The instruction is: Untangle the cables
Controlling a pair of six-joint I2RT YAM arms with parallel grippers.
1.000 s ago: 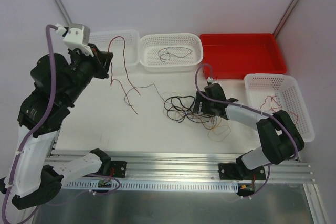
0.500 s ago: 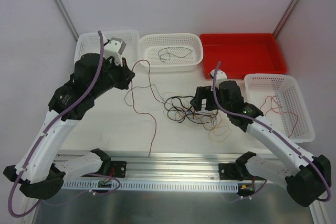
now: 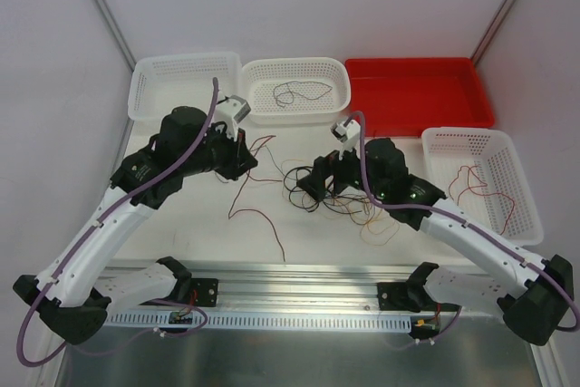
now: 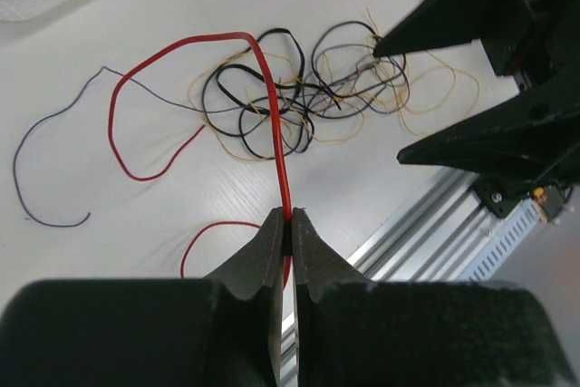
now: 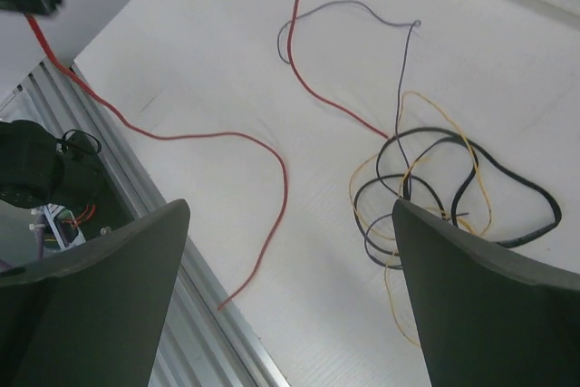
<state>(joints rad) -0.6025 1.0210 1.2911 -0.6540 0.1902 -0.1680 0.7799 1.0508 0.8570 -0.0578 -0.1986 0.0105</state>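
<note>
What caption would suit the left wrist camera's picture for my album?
Left arm's jaws pinch one red cable, the tangle of dark and yellow cables lying just beyond.

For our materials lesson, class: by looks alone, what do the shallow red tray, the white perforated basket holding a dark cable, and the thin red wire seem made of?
Shallow red tray: probably moulded plastic, uniform colour, rounded rim.
White perforated basket: likely plastic, matt, with a regular grid of holes.
Thin red wire: apparently a plastic-sheathed flexible strand, lying in soft curves; its core is hidden.
</note>
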